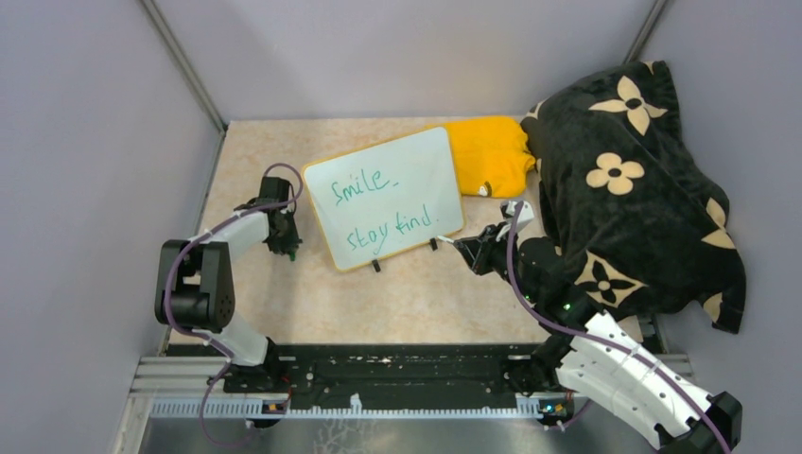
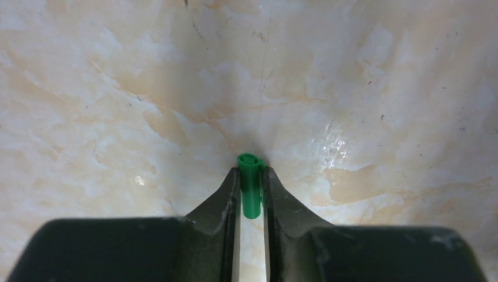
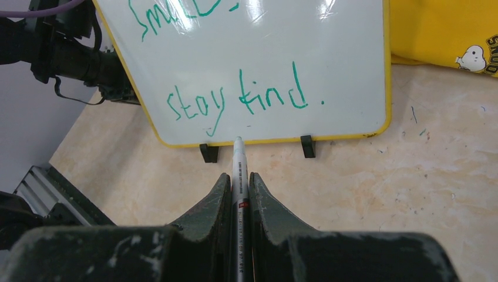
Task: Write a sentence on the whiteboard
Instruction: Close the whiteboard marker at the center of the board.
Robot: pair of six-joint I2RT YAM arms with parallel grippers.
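Note:
The whiteboard (image 1: 397, 161) lies tilted on the table, white with a yellow rim and black clip feet. The sentence (image 1: 383, 210) is in green, "Smile" above "stay kind". In the right wrist view the whiteboard (image 3: 352, 70) fills the top and the sentence (image 3: 246, 97) reads "stay kind." My right gripper (image 1: 465, 249) is shut on a white marker (image 3: 239, 170), its tip just off the board's near edge. My left gripper (image 1: 288, 248) is shut on the green marker cap (image 2: 251, 185), left of the board, above the table.
A folded yellow cloth (image 1: 492, 151) lies behind the board's right side. A black blanket with cream flowers (image 1: 624, 180) covers the right of the table. Grey walls enclose the back and sides.

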